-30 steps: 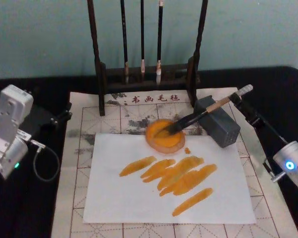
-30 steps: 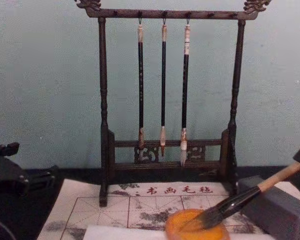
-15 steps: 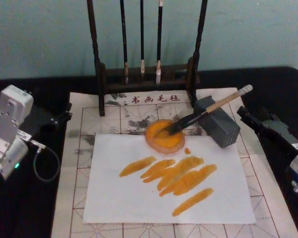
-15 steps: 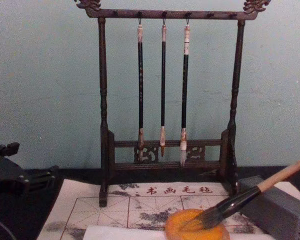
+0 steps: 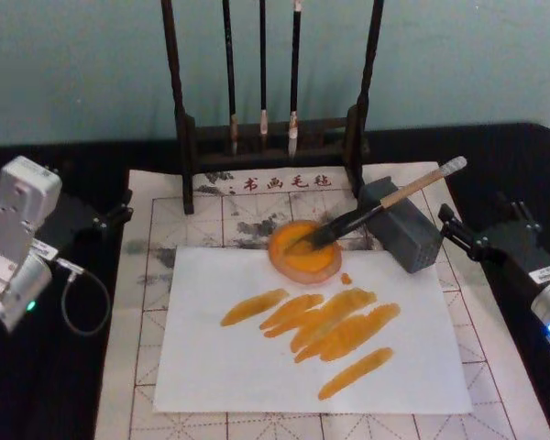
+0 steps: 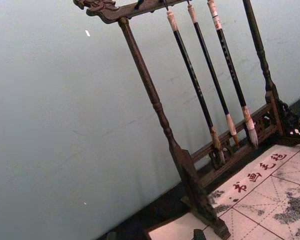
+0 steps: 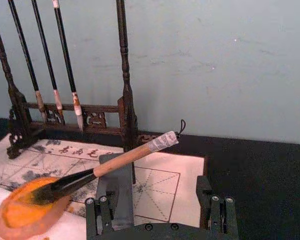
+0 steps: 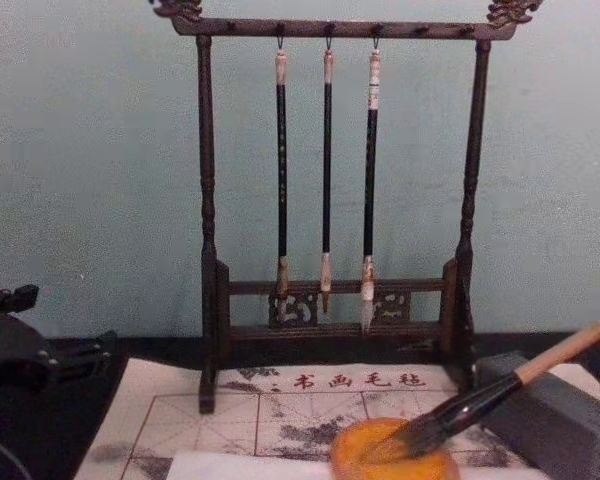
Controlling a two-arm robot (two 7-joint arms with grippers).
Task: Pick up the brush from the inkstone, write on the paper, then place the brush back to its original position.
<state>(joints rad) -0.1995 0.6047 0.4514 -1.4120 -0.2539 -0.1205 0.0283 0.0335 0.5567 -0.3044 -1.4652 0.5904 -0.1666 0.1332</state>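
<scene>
While the brush (image 5: 376,209) is propped right of frame centre, tuft in the orange inkstone (image 5: 303,250), shaft on the grey block (image 5: 403,225), it is judged light, stiff, tuft soft; best gripped at the pale handle; right gripper (image 5: 486,225) at right edge is seen wide open, empty; left gripper (image 5: 110,215) is parked at left, jaw state cannot be told.

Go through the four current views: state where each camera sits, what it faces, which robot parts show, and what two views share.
Head: high, looking down at the paper; left gripper and right gripper flank it.
Chest: low, facing the brush rack.
Left wrist: angled up at the rack.
Right wrist: behind its own open fingers, facing the brush.
Head and right wrist share the brush lying on the inkstone.
</scene>
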